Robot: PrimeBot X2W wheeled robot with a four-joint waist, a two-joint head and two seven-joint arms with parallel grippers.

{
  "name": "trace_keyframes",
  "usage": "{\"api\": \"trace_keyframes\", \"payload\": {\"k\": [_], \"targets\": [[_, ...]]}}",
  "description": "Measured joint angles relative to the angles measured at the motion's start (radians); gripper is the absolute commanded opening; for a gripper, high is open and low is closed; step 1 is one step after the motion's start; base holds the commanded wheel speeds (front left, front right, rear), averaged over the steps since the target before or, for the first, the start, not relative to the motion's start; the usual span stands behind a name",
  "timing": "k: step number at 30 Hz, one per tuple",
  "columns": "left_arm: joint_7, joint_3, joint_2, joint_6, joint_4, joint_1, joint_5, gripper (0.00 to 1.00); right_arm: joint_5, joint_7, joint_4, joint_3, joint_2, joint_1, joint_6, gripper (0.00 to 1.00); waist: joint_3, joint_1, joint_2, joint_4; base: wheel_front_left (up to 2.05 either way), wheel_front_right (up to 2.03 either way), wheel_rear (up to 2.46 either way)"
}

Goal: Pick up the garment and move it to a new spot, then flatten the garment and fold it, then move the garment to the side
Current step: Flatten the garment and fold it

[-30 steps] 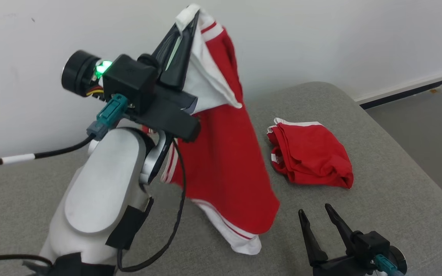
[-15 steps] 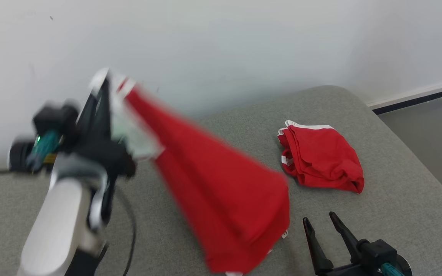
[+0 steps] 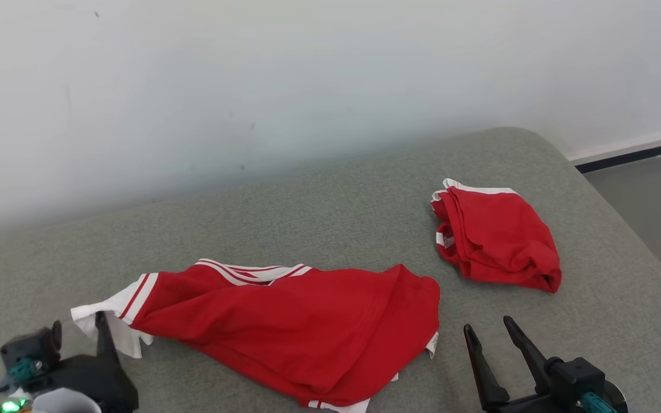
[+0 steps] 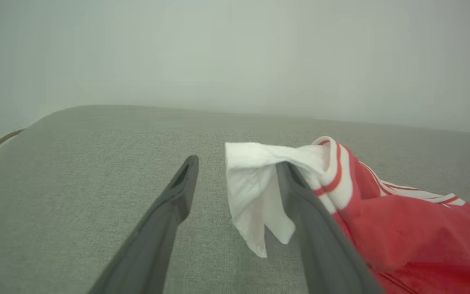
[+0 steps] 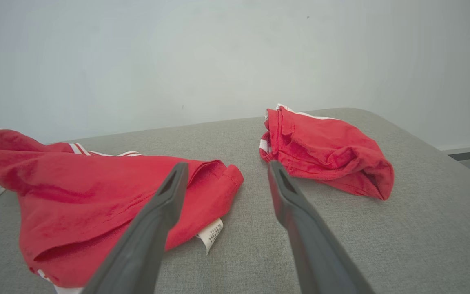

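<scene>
The garment (image 3: 296, 327) is a red shirt with white, red-striped trim, lying crumpled and spread out across the near part of the grey cushion (image 3: 319, 218). My left gripper (image 3: 78, 338) sits low at the garment's left end, open. In the left wrist view the garment's white corner (image 4: 251, 183) rests against one finger (image 4: 312, 228) of my left gripper (image 4: 237, 163), with nothing clamped. My right gripper (image 3: 488, 325) stands open just right of the garment's hem. From the right wrist, my right gripper (image 5: 227, 166) points past the garment (image 5: 96, 188) and its label.
A second red garment (image 3: 497, 235) lies bundled at the cushion's back right, also the bundle (image 5: 324, 151) ahead of my right fingers. A pale wall runs behind the cushion. The cushion's rounded right edge drops to the floor (image 3: 652, 189).
My left gripper swung down and to the left with the garment, then opened. The garment went from hanging in the air to lying on the cushion. The head camera shifted too.
</scene>
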Motion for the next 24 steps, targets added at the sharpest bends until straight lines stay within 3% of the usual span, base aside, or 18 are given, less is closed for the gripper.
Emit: {"api": "trace_keyframes", "payload": {"k": [6,8,10,13,21,24], "targets": [[0.0,0.028,0.01,0.064,0.005,0.053,-0.001,1.0,-0.001,0.0,-0.009,-0.006,0.001,0.019,0.0,1.0,-0.005,0.0,0.0,0.026,0.0,0.0,0.0],[0.016,0.012,0.017,0.063,0.003,0.079,0.004,1.0,-0.001,0.0,-0.011,-0.004,0.003,0.024,0.0,1.0,-0.008,0.0,0.0,0.031,0.0,0.0,0.0],[0.007,-0.048,0.029,-0.002,-0.026,0.104,0.03,1.0,-0.002,0.0,-0.017,-0.004,0.004,0.024,0.0,1.0,-0.009,0.0,0.0,0.032,0.0,0.0,0.0],[0.001,-0.158,-0.004,-0.081,-0.075,0.12,0.075,1.0,-0.003,0.0,-0.02,-0.007,0.006,0.029,0.0,1.0,-0.008,0.0,0.0,0.037,0.0,0.0,0.0],[0.066,-0.376,-0.107,-0.158,-0.149,0.119,0.16,1.0,-0.009,0.0,-0.015,-0.011,0.009,0.023,0.0,1.0,0.0,0.0,0.0,0.024,0.0,0.0,0.0],[0.087,-0.414,-0.12,-0.175,-0.155,0.108,0.166,1.0,-0.008,0.0,-0.006,-0.009,0.012,0.012,0.0,1.0,0.004,0.0001,0.0,0.008,0.0,0.0,0.0]]}}
